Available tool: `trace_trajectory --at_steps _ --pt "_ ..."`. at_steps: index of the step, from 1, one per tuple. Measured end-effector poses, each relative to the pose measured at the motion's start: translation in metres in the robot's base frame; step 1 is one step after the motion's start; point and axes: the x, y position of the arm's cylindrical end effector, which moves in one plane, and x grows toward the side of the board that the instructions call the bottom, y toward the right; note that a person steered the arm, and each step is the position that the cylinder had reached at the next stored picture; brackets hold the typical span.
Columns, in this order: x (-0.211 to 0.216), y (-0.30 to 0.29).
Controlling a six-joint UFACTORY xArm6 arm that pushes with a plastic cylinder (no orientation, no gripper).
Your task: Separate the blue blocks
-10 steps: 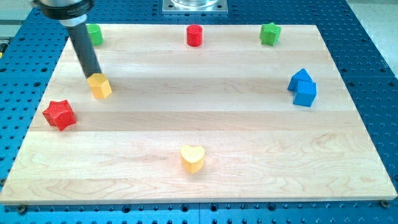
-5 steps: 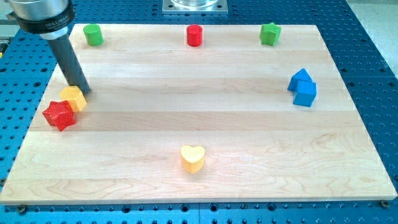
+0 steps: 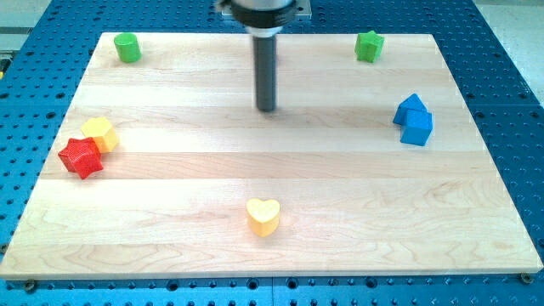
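Two blue blocks touch each other at the view's right: a house-like blue block [image 3: 410,106] and a blue cube [image 3: 417,127] just below and to its right. My tip [image 3: 267,108] rests on the wooden board [image 3: 340,187] near the top middle, well to the left of the blue blocks and touching no block. The rod stands upright and hides the red cylinder that stood at the top middle.
A yellow hexagonal block [image 3: 101,133] touches a red star block [image 3: 81,156] at the left. A green cylinder [image 3: 128,48] is at the top left, a green star block [image 3: 369,46] at the top right, and a yellow heart [image 3: 263,216] at the bottom middle.
My tip pushed the yellow hexagonal block down-left against the red star, then moved right to the board's top middle. The blue blocks have not moved.
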Motion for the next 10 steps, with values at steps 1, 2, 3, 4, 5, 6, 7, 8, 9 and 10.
trace_trajectory --at_steps 1,2,3,4,5,6,7,8,9,10 --pt "-0.010 0.050" --pt "-0.010 0.065" --pt "-0.010 0.059" --pt "-0.010 -0.049" --pt "-0.007 -0.084" --pt "-0.021 0.016" --pt "-0.034 0.101" --pt "-0.034 0.234" --pt "-0.028 0.327" --pt "0.005 0.283"
